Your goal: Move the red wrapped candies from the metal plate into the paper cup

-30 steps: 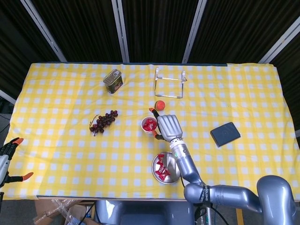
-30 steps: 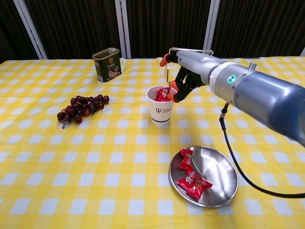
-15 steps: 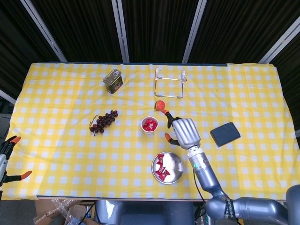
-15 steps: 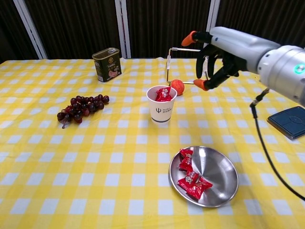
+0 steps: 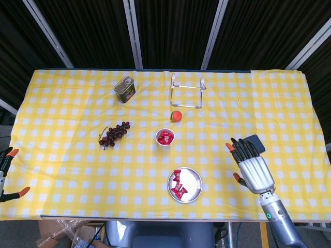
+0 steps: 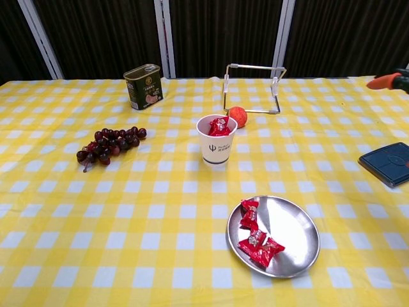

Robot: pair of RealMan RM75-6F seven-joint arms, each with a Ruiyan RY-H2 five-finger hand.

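- Now that my right hand (image 5: pixel 252 168) has swung off to the lower right, fingers spread and empty, that drop's done.
- Cup (image 5: pixel 165 137) has candy in it; more candies (image 6: pixel 257 234) wait on the plate (image 6: pixel 296 235).

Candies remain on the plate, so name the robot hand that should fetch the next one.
Right. The right robot hand is open and nearer the metal plate; the left robot hand hovers at the left table edge.
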